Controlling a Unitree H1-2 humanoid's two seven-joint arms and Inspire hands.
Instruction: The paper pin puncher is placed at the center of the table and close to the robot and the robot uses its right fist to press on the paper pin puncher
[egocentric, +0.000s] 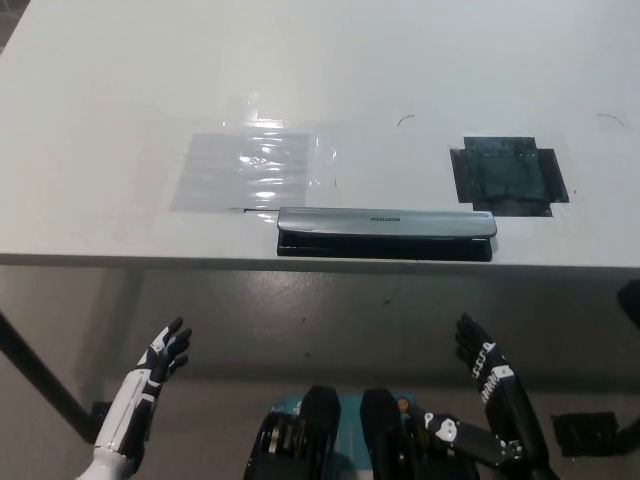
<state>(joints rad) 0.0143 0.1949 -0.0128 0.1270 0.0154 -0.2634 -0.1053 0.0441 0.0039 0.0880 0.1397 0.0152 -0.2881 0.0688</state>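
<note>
Our long silver paper pin puncher (386, 232) waited unpressed at twelve o'clock; white left hand (165, 352) and black right hand (478, 356) hung open-fingered below

We saw the paper pin puncher (386, 233) lying at the white table's (120, 110) near edge, both hands (165, 352) (480, 358) open below it.
</note>
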